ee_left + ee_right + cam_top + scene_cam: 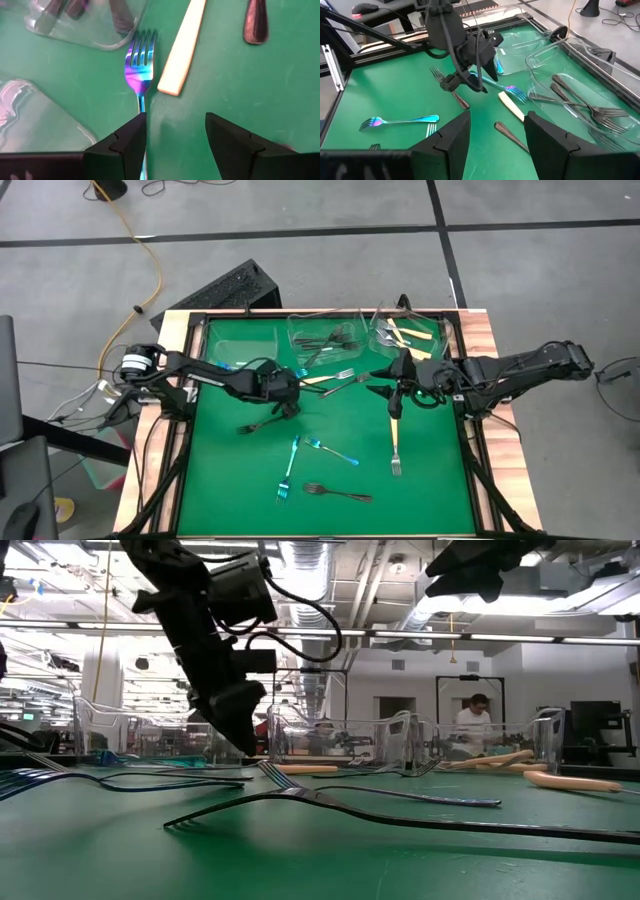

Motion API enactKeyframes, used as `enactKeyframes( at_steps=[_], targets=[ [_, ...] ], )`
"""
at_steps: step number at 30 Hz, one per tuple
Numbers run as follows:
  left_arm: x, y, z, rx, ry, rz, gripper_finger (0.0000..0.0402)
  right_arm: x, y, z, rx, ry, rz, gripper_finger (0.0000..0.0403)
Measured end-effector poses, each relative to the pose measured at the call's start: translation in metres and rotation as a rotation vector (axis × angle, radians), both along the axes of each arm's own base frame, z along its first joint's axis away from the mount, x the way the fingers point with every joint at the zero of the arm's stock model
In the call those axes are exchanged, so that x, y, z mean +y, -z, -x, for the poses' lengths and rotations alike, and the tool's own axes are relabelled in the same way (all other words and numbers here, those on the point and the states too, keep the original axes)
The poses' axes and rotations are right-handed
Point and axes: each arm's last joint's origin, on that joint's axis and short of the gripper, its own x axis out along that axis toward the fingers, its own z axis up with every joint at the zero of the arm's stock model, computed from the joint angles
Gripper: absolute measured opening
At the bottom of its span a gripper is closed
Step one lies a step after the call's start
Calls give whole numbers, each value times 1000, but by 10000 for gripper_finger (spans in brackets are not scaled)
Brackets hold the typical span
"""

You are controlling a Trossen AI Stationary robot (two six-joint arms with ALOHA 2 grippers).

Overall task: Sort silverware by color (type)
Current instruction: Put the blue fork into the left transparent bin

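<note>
My left gripper [175, 145] stands open low over the green mat [230, 480]. Just ahead of it a shiny blue fork [140, 70] lies flat, and its handle runs back along the inner edge of one finger [127, 142]. Beside the fork lie a cream handle [182, 45] and a dark handle [255, 22]. My right gripper [495, 150] hangs open, higher up near the right tub, with nothing between its fingers. More forks lie on the mat: blue ones [290, 465], a dark one [335, 493] and a cream-handled one [396, 445].
Clear tubs stand along the far edge: one with dark forks [325, 335], one with cream-handled forks [405, 330] and one at the left [240, 345]. A raised frame [190, 430] borders the mat. The two grippers are well apart at mid-table.
</note>
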Motion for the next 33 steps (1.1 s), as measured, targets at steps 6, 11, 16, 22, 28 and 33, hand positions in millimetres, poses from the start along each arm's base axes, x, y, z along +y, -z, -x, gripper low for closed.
enactKeyframes(
  at_steps=[6,11,16,22,28,33],
  targets=[
    [15,-2,7,73,-13,-15,185,0,1,0,8,-2,1,205],
    [19,-5,9,62,-36,1,185,1,1,0,12,-19,-7,205],
    [22,-3,5,38,1,35,185,2,4,2,43,-27,-5,205],
    [29,-3,4,4,-10,34,185,3,5,2,51,-27,-8,205],
    [24,-7,4,-27,19,86,185,3,5,2,52,-30,-8,205],
    [2,-32,4,-129,86,94,185,3,5,3,60,-30,-7,205]
  ],
)
